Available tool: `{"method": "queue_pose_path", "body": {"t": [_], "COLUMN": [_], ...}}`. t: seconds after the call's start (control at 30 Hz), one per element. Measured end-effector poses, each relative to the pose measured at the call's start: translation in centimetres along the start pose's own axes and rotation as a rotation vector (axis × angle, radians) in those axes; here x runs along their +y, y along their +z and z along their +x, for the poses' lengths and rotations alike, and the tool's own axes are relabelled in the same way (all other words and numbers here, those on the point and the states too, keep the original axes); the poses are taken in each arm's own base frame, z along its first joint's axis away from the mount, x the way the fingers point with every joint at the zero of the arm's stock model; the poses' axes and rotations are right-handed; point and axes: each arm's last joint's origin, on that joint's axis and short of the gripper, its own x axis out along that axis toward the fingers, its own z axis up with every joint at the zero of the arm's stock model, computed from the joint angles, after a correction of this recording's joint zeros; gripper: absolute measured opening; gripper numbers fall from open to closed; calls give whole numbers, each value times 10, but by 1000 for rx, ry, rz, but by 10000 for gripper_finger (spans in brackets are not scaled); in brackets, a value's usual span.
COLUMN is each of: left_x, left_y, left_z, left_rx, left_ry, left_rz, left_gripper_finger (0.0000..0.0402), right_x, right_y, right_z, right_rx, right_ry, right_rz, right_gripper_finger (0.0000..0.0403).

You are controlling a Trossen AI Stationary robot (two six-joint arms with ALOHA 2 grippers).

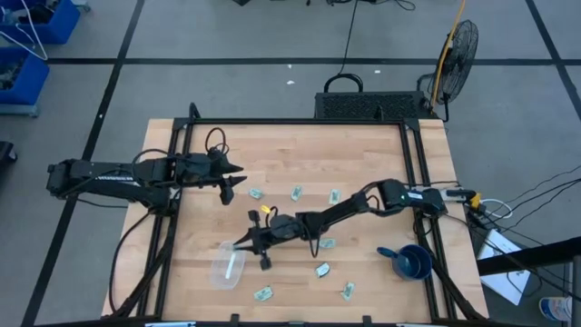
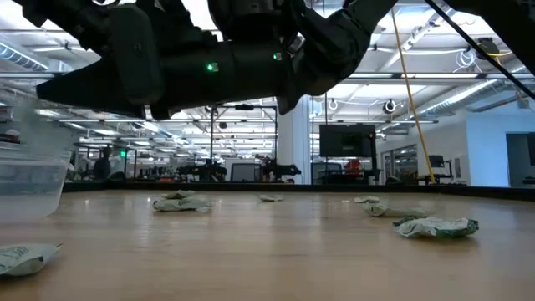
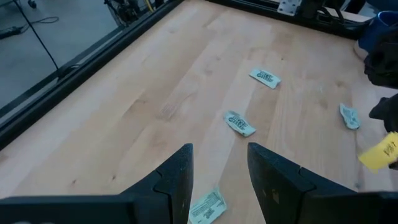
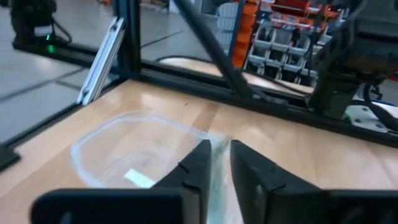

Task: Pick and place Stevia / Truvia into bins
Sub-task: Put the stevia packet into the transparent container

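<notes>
From above, the right gripper [image 1: 247, 243] reached across the wooden tabletop [image 1: 300, 150] to the edge of the clear tub [image 1: 227, 266], which sat near the front left part of the tabletop. One sachet [image 1: 231, 264] lay inside the tub. Other sachets lay scattered on the tabletop: one just beside the left gripper [image 1: 257, 193], two further right [image 1: 296, 193] [image 1: 333, 196], and several near the front [image 1: 263, 292] [image 1: 321, 270] [image 1: 348, 291]. The left gripper [image 1: 238, 179] hung over the left middle of the tabletop, well apart from the tub. A blue cup [image 1: 410, 262] stood at the right edge.

At tabletop height, the tub's wall [image 2: 33, 171] showed at the left, with crumpled sachets [image 2: 435, 226] [image 2: 182, 202] lying around and dark arms overhead.

In the left wrist view, the left gripper [image 3: 219, 171] had its fingers apart and held nothing; a sachet [image 3: 208, 206] lay just below it, two more [image 3: 239, 123] [image 3: 265, 77] beyond.

In the right wrist view, the right gripper [image 4: 216, 163] had its fingers closed on a pale sachet [image 4: 217, 180] at the tub's rim [image 4: 99, 138], with another sachet [image 4: 138, 178] lying in the tub.
</notes>
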Motion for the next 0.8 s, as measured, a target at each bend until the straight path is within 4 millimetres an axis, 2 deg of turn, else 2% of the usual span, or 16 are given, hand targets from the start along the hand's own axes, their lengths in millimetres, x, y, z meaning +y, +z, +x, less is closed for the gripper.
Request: {"method": "queue_pose_path", "body": {"t": [0.27, 0.4, 0.57, 0.8], "left_x": [-1, -3, -3, -4], "left_y": [0, -1, 1, 5], "left_z": [0, 0, 0, 0], "left_rx": [7, 29, 9, -37], "left_ry": [-20, -91, -97, -106], "left_rz": [-7, -8, -11, -18], "left_gripper_finger": [157, 157, 157, 157], "right_x": [0, 0, -2, -6], "right_y": [3, 24, 65, 107], "right_z": [-1, -12, -45, -111], "right_rx": [-11, 41, 180, 381], "right_ry": [-1, 12, 49, 56], "right_rz": [-14, -131, -186, -139], "right_gripper_finger": [122, 129, 123, 117]}}
